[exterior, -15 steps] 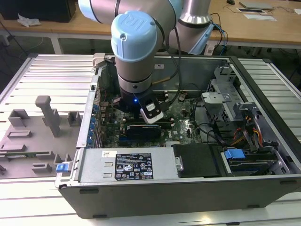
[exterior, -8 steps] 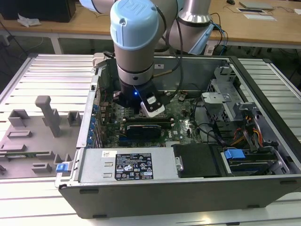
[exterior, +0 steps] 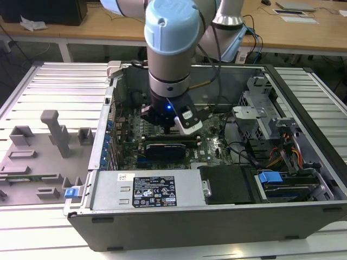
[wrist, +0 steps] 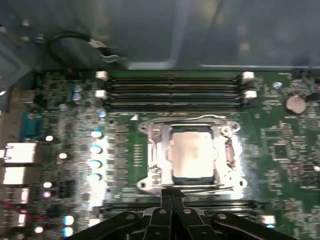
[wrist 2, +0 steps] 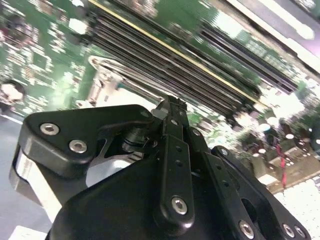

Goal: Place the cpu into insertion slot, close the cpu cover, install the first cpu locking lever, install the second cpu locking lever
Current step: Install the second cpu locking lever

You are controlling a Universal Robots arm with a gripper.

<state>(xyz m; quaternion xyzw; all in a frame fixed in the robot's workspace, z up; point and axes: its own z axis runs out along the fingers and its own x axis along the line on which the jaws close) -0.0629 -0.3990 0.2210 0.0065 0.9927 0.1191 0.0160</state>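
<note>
Gripper [wrist: 172,192], fingers pressed together and grasping nothing, poised at the 6 o'clock edge of the insertion slot [wrist: 150,167]; cpu [wrist: 192,152] seated within, at 12 o'clock from the fingertips; cpu cover [wrist: 226,150] lowered around it.

The pale silvery-beige square cpu [wrist: 192,154] lies flat in the metal-rimmed insertion slot [wrist: 150,152]; the silvery frame-shaped cpu cover [wrist: 225,150] lies closed around it.
</note>
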